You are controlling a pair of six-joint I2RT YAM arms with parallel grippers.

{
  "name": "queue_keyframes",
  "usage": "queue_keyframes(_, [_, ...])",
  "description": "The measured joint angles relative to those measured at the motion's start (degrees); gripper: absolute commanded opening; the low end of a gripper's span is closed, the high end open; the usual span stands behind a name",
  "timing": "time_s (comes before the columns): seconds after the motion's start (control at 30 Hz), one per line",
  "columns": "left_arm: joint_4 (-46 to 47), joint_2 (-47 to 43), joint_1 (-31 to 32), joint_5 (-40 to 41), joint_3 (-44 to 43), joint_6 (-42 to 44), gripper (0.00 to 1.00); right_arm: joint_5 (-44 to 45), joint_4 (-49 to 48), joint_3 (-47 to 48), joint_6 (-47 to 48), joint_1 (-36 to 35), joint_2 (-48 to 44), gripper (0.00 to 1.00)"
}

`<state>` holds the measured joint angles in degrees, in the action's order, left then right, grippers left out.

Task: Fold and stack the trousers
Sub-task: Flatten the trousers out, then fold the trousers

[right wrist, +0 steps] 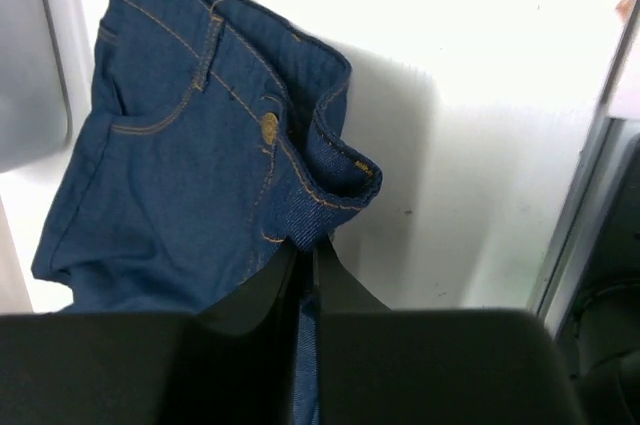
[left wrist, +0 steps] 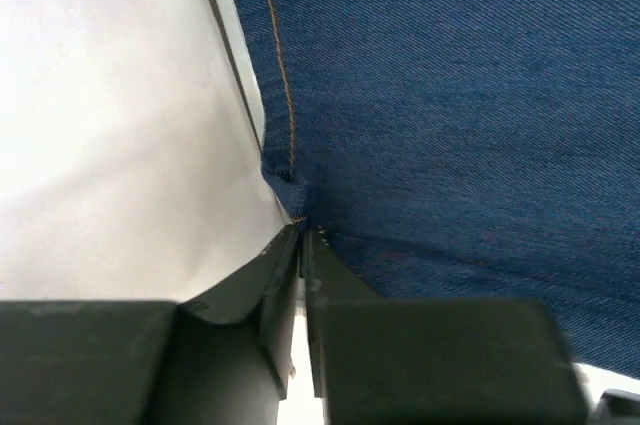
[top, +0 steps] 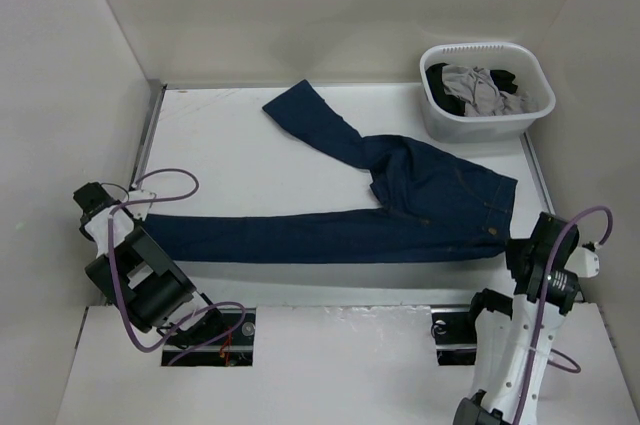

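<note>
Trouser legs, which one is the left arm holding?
The straight leg along the near edge, its hem in the left fingers; the other leg angles away.

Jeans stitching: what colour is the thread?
The stitching is orange-tan on the dark blue jeans, clearest in the right wrist view.

The trousers (top: 430, 200) are matt twill denim cloth; the basket (top: 470, 127) smooth white plastic; the table (top: 230, 165) matt.

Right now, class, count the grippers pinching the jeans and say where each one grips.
2. The left gripper pinches the jeans at a leg hem, on the left; the right gripper pinches their waistband, on the right.
</note>
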<state>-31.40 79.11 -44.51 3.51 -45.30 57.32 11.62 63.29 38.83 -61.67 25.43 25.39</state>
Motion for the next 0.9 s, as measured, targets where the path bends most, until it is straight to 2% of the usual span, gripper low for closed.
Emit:
queue_keyframes(0.03, [-0.33,0.00,-0.02,0.24,0.00,0.42,0.20,-0.04,0.33,0.39,0.55,0.50,-0.07,0.33])
queue_keyframes(0.07, [-0.39,0.00,-0.07,0.57,0.00,0.90,0.27,0.02,0.48,0.44,0.55,0.90,-0.26,0.59])
queue_keyframes(0.1, [-0.39,-0.02,-0.13,0.98,0.00,1.25,0.36,0.26,0.70,0.44,0.74,1.22,-0.57,0.89])
queue_keyframes(0.13, [-0.48,-0.04,-0.26,1.27,-0.04,1.46,0.45,0.31,0.92,0.44,1.03,1.42,-0.85,1.00])
queue_keyframes(0.17, [-0.90,-0.04,-0.46,1.31,-0.28,1.64,0.53,0.24,1.05,0.44,1.46,1.55,-1.14,1.00])
queue_keyframes(0.23, [-3.06,-0.04,-0.85,0.90,-2.03,1.14,0.60,0.04,1.09,0.57,1.90,1.55,-1.27,1.00])
queue_keyframes(0.33, [-7.74,0.66,-1.07,-1.86,-10.67,-2.32,0.62,0.04,0.59,1.95,2.21,1.31,0.02,1.00])
queue_keyframes(0.43, [-9.75,3.10,2.23,-5.79,-24.50,-8.70,0.63,0.31,-2.16,3.78,3.10,-0.46,3.13,1.00])
queue_keyframes(0.5, [-9.53,4.98,8.31,-8.68,-31.95,-13.66,0.64,0.42,-6.01,4.22,4.50,-2.56,6.36,1.00])
queue_keyframes(0.6, [-8.17,11.30,23.04,-13.14,-41.59,-21.68,0.64,-0.04,-14.45,4.74,8.96,-7.17,15.19,1.00])
queue_keyframes(0.73, [-6.75,28.76,39.04,-17.35,-56.37,-31.28,0.64,-1.38,-24.90,6.97,15.69,-10.91,29.77,1.00])
queue_keyframes(0.8, [-6.36,38.84,43.21,-18.60,-64.81,-36.11,0.65,-2.14,-29.27,7.19,18.29,-10.84,34.51,1.00])
queue_keyframes(0.9, [-5.57,51.91,46.03,-19.43,-76.02,-42.45,0.67,-2.97,-34.25,7.21,20.44,-9.33,38.77,1.00])
